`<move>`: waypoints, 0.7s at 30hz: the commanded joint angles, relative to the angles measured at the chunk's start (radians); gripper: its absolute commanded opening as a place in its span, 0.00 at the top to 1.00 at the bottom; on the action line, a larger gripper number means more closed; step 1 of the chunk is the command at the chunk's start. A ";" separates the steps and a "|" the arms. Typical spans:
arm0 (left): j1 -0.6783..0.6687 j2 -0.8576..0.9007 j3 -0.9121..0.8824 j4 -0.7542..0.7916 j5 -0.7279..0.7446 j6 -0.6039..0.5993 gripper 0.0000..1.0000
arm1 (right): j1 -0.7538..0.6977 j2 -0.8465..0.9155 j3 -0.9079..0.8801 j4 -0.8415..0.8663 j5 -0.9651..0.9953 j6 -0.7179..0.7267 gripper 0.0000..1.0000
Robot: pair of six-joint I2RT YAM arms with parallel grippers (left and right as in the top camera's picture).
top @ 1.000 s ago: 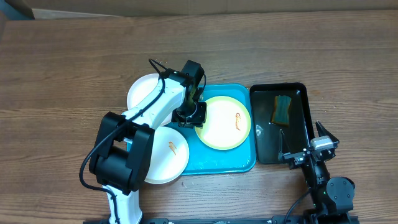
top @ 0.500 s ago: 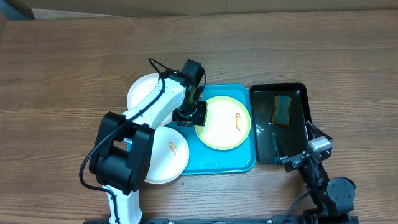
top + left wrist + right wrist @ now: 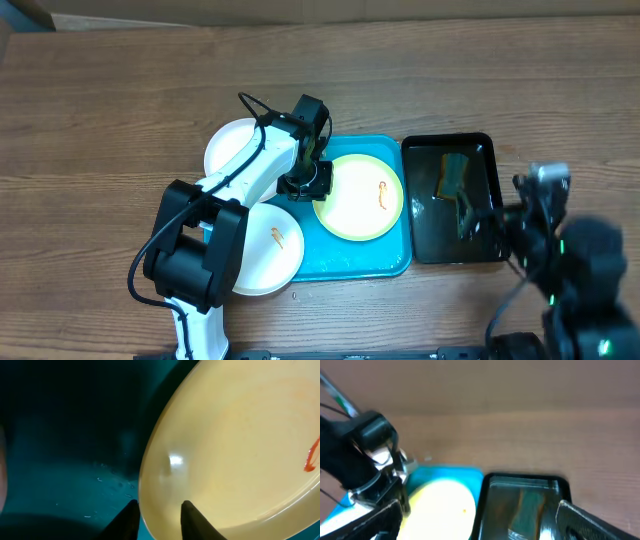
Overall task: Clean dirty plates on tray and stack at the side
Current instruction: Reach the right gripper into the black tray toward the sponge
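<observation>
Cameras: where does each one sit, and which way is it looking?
Overhead: above the table, looking straight down at the blue tray, black tray, plates, left arm and right arm.
Left wrist: on the left arm, looking down closely at the green-rimmed plate; left pincer fingers straddle its rim.
Right wrist: on the right arm, looking across the table at black tray and left arm; open right pincer frames the bottom.
Shared: all three show the green-rimmed plate on the blue tray.

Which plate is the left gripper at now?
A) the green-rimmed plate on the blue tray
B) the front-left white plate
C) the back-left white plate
A: the left gripper straddles the rim of the green-rimmed plate, which lies on the blue tray.
</observation>
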 commanded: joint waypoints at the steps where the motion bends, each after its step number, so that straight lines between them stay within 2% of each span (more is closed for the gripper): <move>1: 0.005 0.016 -0.001 0.001 -0.023 -0.008 0.78 | -0.003 0.232 0.216 -0.145 0.018 0.004 0.00; 6: 0.003 0.016 -0.001 0.005 -0.024 -0.008 0.78 | -0.003 0.484 0.391 -0.295 0.026 0.008 0.00; 8: 0.003 0.016 -0.001 0.014 -0.024 -0.008 0.77 | -0.003 0.554 0.394 -0.297 0.036 0.013 0.00; 10: 0.001 0.016 -0.001 0.024 -0.024 -0.008 0.78 | -0.003 0.675 0.394 -0.323 0.040 0.085 0.00; 17: -0.008 0.017 -0.002 0.030 -0.025 -0.008 0.82 | -0.003 0.872 0.394 -0.326 0.118 0.146 0.00; 21: -0.008 0.017 -0.002 0.030 -0.025 -0.008 0.82 | -0.003 0.935 0.394 -0.305 0.096 0.146 0.00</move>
